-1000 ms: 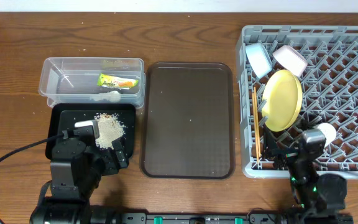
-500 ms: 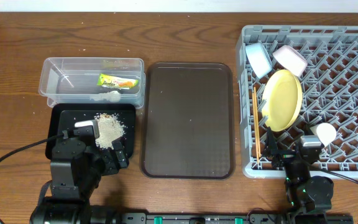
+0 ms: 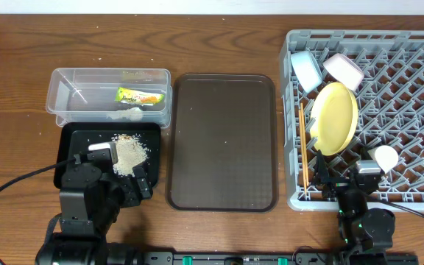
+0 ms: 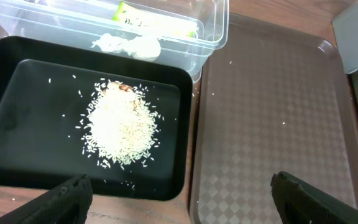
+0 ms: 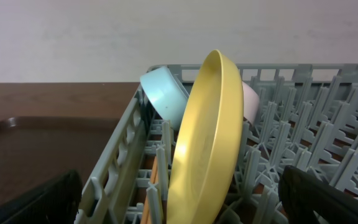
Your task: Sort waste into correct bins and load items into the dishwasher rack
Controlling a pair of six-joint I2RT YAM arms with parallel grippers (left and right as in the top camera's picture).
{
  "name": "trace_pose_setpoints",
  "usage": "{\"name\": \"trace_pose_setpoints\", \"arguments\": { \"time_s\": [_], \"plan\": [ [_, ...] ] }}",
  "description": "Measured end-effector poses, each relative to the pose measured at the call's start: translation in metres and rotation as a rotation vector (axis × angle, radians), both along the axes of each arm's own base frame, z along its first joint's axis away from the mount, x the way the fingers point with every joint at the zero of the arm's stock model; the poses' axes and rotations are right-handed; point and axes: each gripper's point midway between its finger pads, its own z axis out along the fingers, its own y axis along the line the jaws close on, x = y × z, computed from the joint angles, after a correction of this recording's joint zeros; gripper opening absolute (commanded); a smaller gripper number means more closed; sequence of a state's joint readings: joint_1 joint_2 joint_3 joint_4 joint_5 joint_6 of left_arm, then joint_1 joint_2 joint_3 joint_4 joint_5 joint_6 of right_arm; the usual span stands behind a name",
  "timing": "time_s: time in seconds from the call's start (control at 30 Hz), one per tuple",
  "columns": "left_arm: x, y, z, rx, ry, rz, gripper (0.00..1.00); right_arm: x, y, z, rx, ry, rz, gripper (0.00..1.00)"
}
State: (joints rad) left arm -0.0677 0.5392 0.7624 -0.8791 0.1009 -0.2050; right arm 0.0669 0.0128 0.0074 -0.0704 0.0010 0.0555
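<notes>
The grey dishwasher rack (image 3: pixel 411 110) holds the yellow plate (image 3: pixel 335 118) on edge, the light blue bowl (image 3: pixel 306 68), the white bowl (image 3: pixel 343 71), the pale green cup (image 3: pixel 386 157) and the chopsticks (image 3: pixel 303 143). My right gripper (image 3: pixel 343 178) is open and empty at the rack's front edge, facing the plate (image 5: pixel 207 137) and the blue bowl (image 5: pixel 165 94). The green-and-orange wrapper (image 3: pixel 140 96) lies in the clear tub (image 3: pixel 65 99). The rice heap (image 4: pixel 120 121) lies in the black tray (image 4: pixel 17 124). My left gripper (image 4: pixel 179 199) is open and empty, above the black tray's near right corner.
The brown serving tray (image 3: pixel 223 140) lies between the bins and the rack. A white crumpled lump (image 4: pixel 129 45) sits in the clear tub beside the wrapper. A black cable (image 3: pixel 13 188) curves from the left arm across the table's front left.
The right arm has come down a little, with the pale green cup standing free in the rack. The left arm has not moved.
</notes>
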Motion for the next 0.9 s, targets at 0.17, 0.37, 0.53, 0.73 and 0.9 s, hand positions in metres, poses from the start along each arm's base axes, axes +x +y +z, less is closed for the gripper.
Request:
{"name": "trace_pose_setpoints", "arguments": {
  "time_s": [0.17, 0.37, 0.53, 0.73, 0.9],
  "plan": [
    [0.0000, 0.0000, 0.0000, 0.000, 0.000, 0.000, 0.95, 0.0000, 0.0000, 0.0001, 0.000, 0.000, 0.000, 0.99],
    [0.0000, 0.0000, 0.0000, 0.000, 0.000, 0.000, 0.95, 0.0000, 0.0000, 0.0001, 0.000, 0.000, 0.000, 0.99],
    [0.0000, 0.0001, 0.0000, 0.000, 0.000, 0.000, 0.95, 0.0000, 0.0000, 0.0000, 0.000, 0.000, 0.000, 0.99],
    [-0.0007, 0.0010, -0.0004, 0.005, 0.002, 0.003, 0.95, 0.0000, 0.0000, 0.0000, 0.000, 0.000, 0.000, 0.99],
    [-0.0049, 0.0094, 0.0052, 0.035, -0.040, 0.037, 0.95, 0.0000, -0.0001, 0.0001, 0.000, 0.000, 0.000, 0.99]
  ]
}}
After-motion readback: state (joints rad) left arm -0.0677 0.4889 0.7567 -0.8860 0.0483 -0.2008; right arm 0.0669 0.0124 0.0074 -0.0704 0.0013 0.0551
